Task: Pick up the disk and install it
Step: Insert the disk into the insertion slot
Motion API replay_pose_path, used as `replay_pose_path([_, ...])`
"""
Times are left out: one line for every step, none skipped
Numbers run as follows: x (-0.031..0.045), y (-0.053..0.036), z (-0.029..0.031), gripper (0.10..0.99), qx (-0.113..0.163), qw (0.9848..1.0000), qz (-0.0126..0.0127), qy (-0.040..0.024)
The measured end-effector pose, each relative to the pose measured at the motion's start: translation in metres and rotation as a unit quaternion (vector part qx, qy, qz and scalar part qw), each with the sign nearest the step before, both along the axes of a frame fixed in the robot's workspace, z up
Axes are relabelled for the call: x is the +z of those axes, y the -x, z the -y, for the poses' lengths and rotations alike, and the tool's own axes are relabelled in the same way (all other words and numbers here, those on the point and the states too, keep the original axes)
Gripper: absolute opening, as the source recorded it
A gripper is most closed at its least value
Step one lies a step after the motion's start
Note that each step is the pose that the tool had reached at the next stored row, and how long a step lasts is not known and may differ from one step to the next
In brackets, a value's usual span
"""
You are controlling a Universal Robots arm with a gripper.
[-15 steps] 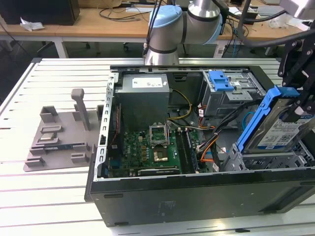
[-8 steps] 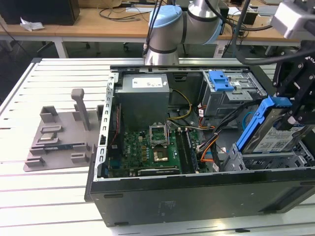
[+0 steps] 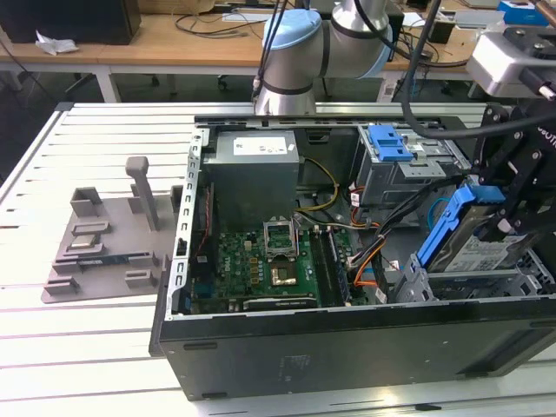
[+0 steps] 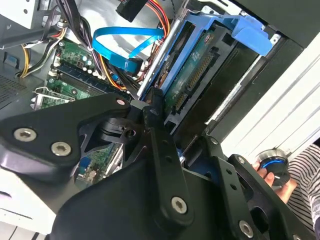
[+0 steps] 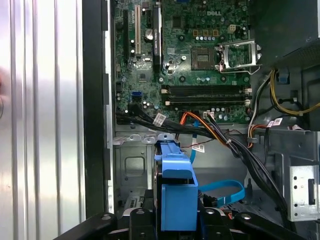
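We see the claw (image 3: 499, 221) clamped on the disk (image 3: 473, 248), holding it tilted over the near right corner of the open computer case (image 3: 347, 347) on the table (image 3: 52, 339); farther back, the arm (image 3: 304, 52) reaches in from behind the case.

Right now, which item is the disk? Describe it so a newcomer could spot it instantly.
Start at the open computer case on the slatted table, then go to its end on the exterior view's right, where the black tool hangs over the drive bay. The disk sits tilted there in the tool: a flat silver slab with a bright blue rail, unlike the grey blue-handled drive cage behind it.
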State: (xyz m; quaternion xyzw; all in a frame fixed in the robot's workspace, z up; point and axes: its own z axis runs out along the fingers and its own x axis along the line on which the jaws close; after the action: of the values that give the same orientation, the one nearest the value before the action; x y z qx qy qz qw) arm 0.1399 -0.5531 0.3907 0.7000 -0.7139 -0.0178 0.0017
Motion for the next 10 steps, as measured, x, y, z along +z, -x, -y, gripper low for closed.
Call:
replay_pose_path([-0.0016,0.0,0.0,0.365,0.0,1.0,0.0,0.0001])
replay_pose_path([-0.0018,0.0,0.0,0.365,0.0,1.0,0.0,0.0001])
replay_pose_path([-0.0019,0.0,0.0,0.365,0.0,1.0,0.0,0.0001])
replay_pose_path([-0.002,0.0,0.0,0.365,0.0,1.0,0.0,0.0001])
replay_pose_path([-0.002,0.0,0.0,0.365,0.0,1.0,0.0,0.0001])
replay_pose_path([-0.0022,0.0,0.0,0.365,0.0,1.0,0.0,-0.0001])
replay_pose_path([-0.0022,0.0,0.0,0.373,0.0,1.0,0.0,0.0])
replay_pose_path([-0.0023,0.0,0.0,0.439,0.0,1.0,0.0,0.0])
replay_pose_path([-0.0024,0.0,0.0,0.439,0.0,1.0,0.0,-0.0001])
replay_pose_path([-0.0024,0.0,0.0,0.439,0.0,1.0,0.0,0.0])
